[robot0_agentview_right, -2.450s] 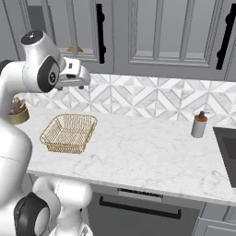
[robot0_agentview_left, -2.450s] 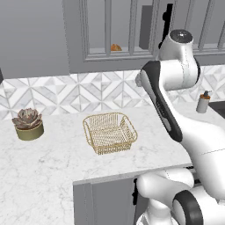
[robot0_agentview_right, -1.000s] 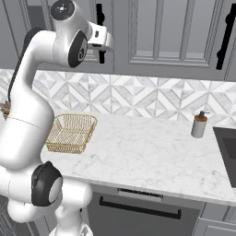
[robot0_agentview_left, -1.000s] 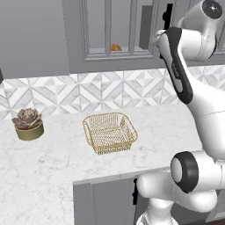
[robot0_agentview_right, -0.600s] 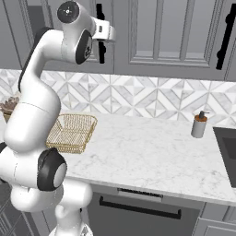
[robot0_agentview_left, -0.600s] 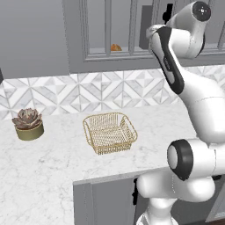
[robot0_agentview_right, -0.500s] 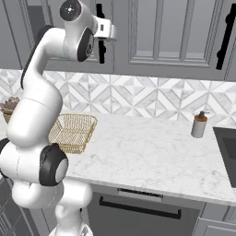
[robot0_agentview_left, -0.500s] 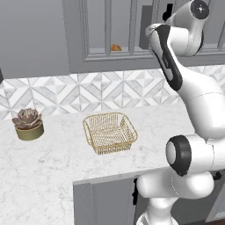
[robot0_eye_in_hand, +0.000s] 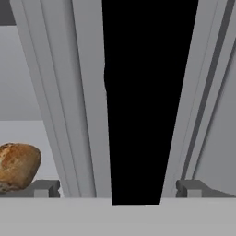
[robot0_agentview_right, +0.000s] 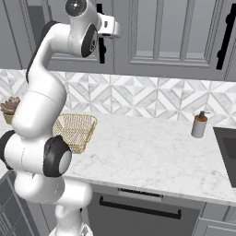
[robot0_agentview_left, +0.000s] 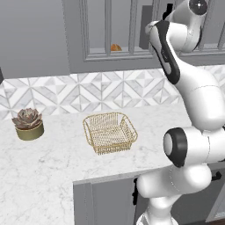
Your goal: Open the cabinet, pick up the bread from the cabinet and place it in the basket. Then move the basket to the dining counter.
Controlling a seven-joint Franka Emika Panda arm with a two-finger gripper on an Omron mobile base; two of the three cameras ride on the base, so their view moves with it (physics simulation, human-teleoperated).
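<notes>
Golden-brown bread (robot0_eye_in_hand: 17, 166) (rounded, crusty) sits behind cabinet (robot0_eye_in_hand: 87, 92) glass.

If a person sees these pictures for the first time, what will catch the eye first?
The white arm raised high, its gripper open on either side of the black handle of the cabinet. Behind the glass lies the bread. The gold basket sits empty on the worktop.

The grey glass-paned cabinet door (robot0_agentview_left: 110, 30) stands closed, its panes and vertical bars walling off the small golden-brown bun (robot0_eye_in_hand: 17, 166). The long black bar handle (robot0_eye_in_hand: 133, 101) fills the gap between the spread fingertips (robot0_eye_in_hand: 44, 188).
</notes>
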